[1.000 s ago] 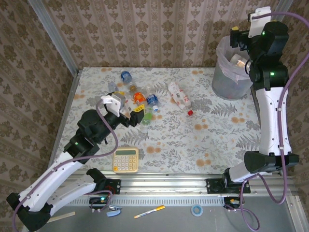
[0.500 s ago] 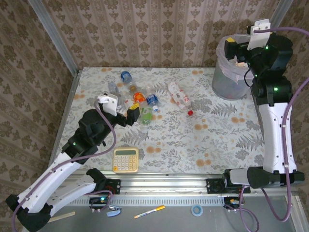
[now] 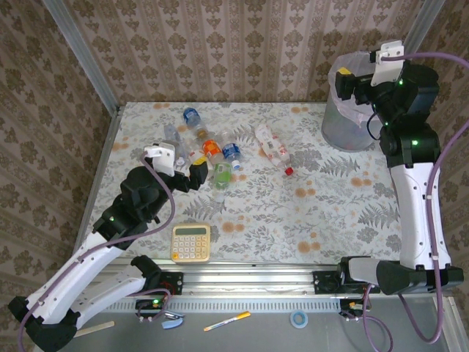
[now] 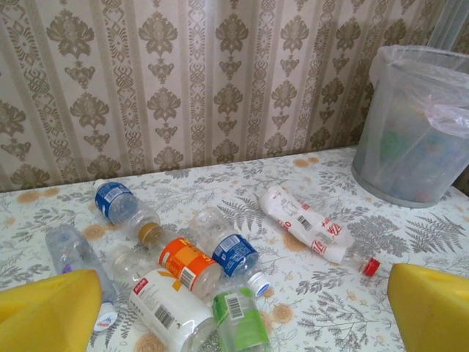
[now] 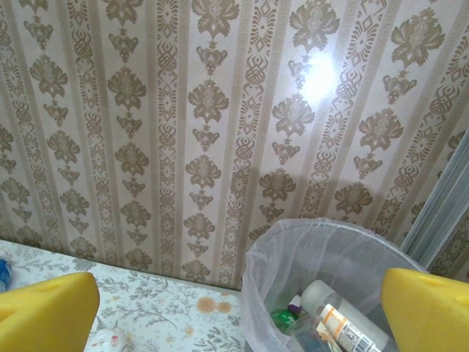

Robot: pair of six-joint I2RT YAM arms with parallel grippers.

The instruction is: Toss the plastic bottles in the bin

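Observation:
Several plastic bottles [image 3: 211, 152] lie in a cluster at the table's back left. In the left wrist view I make out a blue-label one [image 4: 117, 204], an orange-label one [image 4: 187, 264], a green-label one [image 4: 238, 326] and a crushed white one with a red cap [image 4: 311, 229]. My left gripper [image 3: 189, 170] [image 4: 240, 308] hovers open just short of the cluster, nothing between its yellow fingers [image 4: 51, 312]. The grey bin [image 3: 346, 121] [image 4: 414, 139] [image 5: 330, 271] stands at the back right, with bottles [image 5: 344, 323] inside. My right gripper [image 3: 353, 82] [image 5: 238, 312] hangs open and empty above the bin's rim.
A yellow calculator [image 3: 190, 243] lies near the front edge, below the left arm. A pen [image 3: 227, 321] and a tape roll [image 3: 298, 318] sit in front of the rail. Patterned walls close the table at the back and left.
The right gripper has lowered and turned leftward over the bin, still open. The left gripper has drawn slightly left and back, near the bottle cluster.

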